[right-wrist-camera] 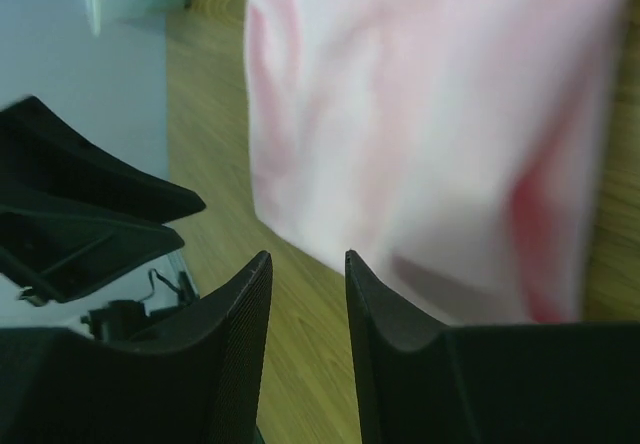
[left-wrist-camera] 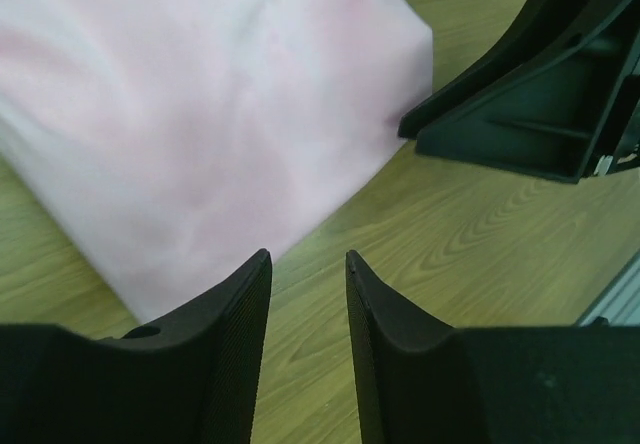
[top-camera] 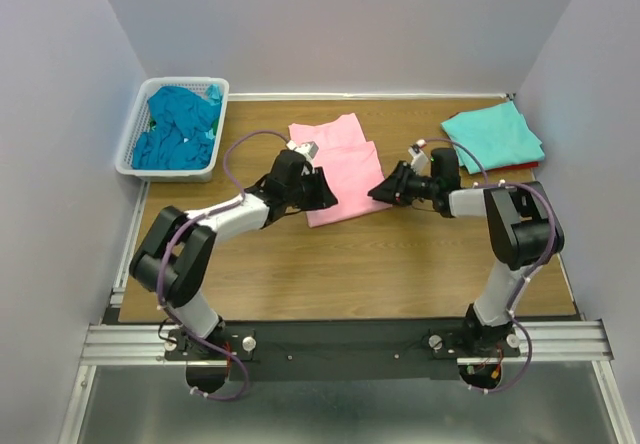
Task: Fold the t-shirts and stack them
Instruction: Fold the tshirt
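A light pink t-shirt point(top-camera: 340, 169) lies folded flat on the wooden table point(top-camera: 330, 264), filling the upper left of the left wrist view point(left-wrist-camera: 200, 114) and the upper right of the right wrist view point(right-wrist-camera: 430, 124). My left gripper point(top-camera: 325, 199) sits at the shirt's near left corner, open point(left-wrist-camera: 307, 254), with only bare wood between its fingers. My right gripper point(top-camera: 378, 192) is at the near right corner, also open point(right-wrist-camera: 307, 254) and holding nothing. A folded light aqua t-shirt point(top-camera: 492, 136) rests on a red one point(top-camera: 518, 169) at the back right. Several teal-blue t-shirts point(top-camera: 180, 124) are heaped in the basket.
The white lattice basket point(top-camera: 135, 134) stands at the back left corner against the left wall. The two grippers face each other closely across the pink shirt's near edge; each wrist view shows the other gripper, the right one point(left-wrist-camera: 540, 94) and the left one point(right-wrist-camera: 80, 224).
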Controlling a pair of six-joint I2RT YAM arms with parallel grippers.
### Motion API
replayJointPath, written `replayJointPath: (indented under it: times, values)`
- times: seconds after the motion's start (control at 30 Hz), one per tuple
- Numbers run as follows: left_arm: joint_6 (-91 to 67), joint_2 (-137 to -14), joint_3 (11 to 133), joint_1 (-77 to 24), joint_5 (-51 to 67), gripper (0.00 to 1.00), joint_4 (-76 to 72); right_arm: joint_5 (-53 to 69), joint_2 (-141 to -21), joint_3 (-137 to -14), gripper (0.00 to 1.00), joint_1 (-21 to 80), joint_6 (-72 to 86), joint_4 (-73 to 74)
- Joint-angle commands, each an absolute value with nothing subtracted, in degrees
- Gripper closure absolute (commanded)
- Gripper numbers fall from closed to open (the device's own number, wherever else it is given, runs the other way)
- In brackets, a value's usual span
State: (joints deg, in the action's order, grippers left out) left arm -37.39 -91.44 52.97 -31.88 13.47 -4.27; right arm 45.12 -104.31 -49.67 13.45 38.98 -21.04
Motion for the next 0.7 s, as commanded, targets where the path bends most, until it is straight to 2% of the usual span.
replayJointPath:
  times: [0.0, 0.13, 0.27, 0.37, 0.5, 0.6, 0.67]
  values:
    - [-42.2, -97.7, 52.6, -31.9, 20.6, 0.58, -8.4, 52.1, -109.7, -43.4, 0.58, 7.8, 51.2, -37.7]
    - [-44.1, -101.1, 50.8, -30.9, 21.3, 0.6, -8.1, 51.9, -117.1, -39.8, 0.58, 4.3, 54.6, -42.4]
    - [-45.1, -101.3, 47.3, -28.5, 22.2, 0.62, -8.4, 49.7, -117.2, -35.9, 0.58, 4.2, 56.9, -42.3]
    - [-45.2, -98.3, 43.7, -25.6, 21.8, 0.64, -8.3, 48.7, -114.4, -31.1, 0.58, 4.2, 59.1, -42.1]
    - [-43.8, -92.3, 39.7, -21.8, 20.9, 0.64, -6.8, 45.8, -103.6, -25.9, 0.58, 4.4, 59.9, -38.5]
    - [-42.4, -89.0, 38.7, -21.3, 20.9, 0.64, -6.1, 43.8, -98.0, -28.1, 0.57, 5.8, 53.5, -24.9]
    - [-41.8, -87.7, 39.4, -21.4, 22.1, 0.62, -6.3, 42.5, -94.1, -32.3, 0.57, 7.2, 49.7, -21.0]
